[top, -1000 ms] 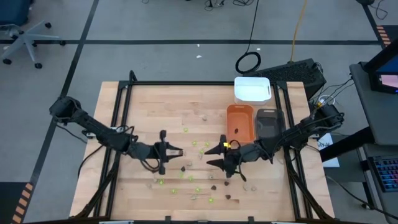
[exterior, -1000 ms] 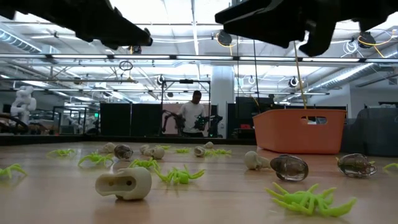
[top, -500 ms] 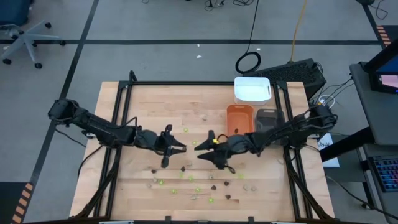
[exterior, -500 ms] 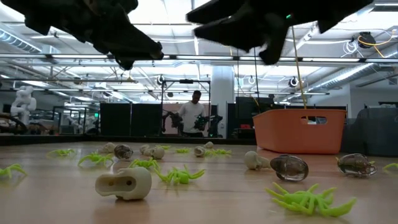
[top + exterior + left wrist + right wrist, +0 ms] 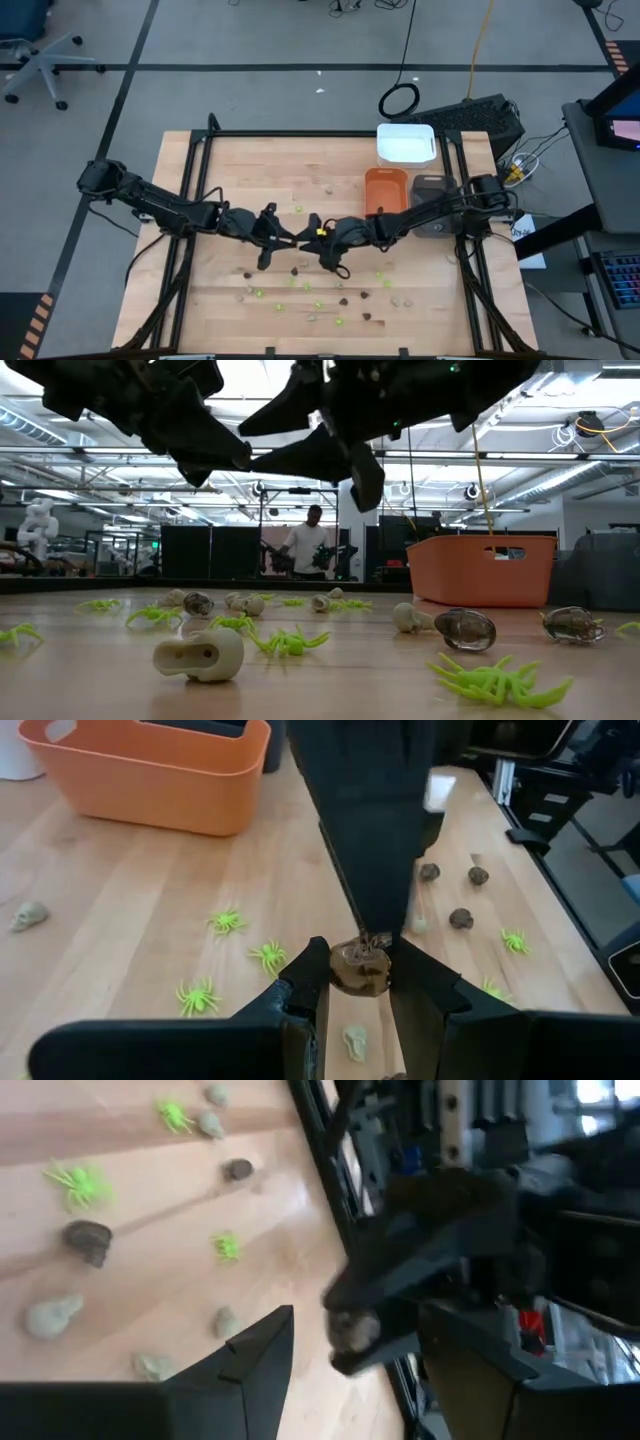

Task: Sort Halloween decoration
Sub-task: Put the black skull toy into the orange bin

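Left gripper (image 5: 290, 238), centre-left of the overhead frame: jaws pinched on a dark brown piece (image 5: 362, 966), held raised above the table, apparently for handover. Right gripper (image 5: 311, 233), just beside it at centre: jaws spread, facing the piece, judged ready to receive it. Loose decorations (image 5: 318, 305), lower centre, are left unsorted. Orange tray (image 5: 385, 178), centre-right, is judged a likely destination.

Decoration-strewn wooden table (image 5: 240, 160), three trays (image 5: 386, 195)

Both arms stretched to table centre, tips nearly meeting: left gripper (image 5: 358, 982) pinched shut, right gripper (image 5: 350, 1342) spread wide.
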Robot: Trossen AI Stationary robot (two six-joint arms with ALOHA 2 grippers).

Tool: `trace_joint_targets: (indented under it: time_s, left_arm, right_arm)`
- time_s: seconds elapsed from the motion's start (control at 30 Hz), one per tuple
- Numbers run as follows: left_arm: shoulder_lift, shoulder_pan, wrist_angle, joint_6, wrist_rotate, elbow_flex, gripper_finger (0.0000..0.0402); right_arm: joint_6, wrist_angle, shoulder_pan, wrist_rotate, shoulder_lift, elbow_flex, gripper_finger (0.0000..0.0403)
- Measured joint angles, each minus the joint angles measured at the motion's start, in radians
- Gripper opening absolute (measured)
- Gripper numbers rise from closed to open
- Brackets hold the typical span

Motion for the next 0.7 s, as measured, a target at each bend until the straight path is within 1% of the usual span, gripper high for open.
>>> trace_joint_targets:
  time_s: [0.07,0.2,0.53,0.7]
  left_arm:
    - [0.0,0.0,0.0,0.0,0.0,0.0,0.0077]
    - [0.0,0.0,-0.011,0.0,0.0,-0.001,0.0077]
    - [0.0,0.0,-0.016,-0.001,-0.002,-0.001,0.0077]
    - [0.0,-0.001,-0.023,-0.001,-0.004,-0.001,0.0077]
  right_arm:
    - [-0.017,-0.001,-0.004,-0.023,0.015,0.011,0.0199]
    - [-0.026,0.008,-0.009,-0.023,0.041,0.031,0.0191]
    - [-0.044,0.004,-0.018,-0.025,0.047,0.043,0.0135]
    - [-0.034,-0.007,-0.021,-0.022,0.047,0.043,0.0138]
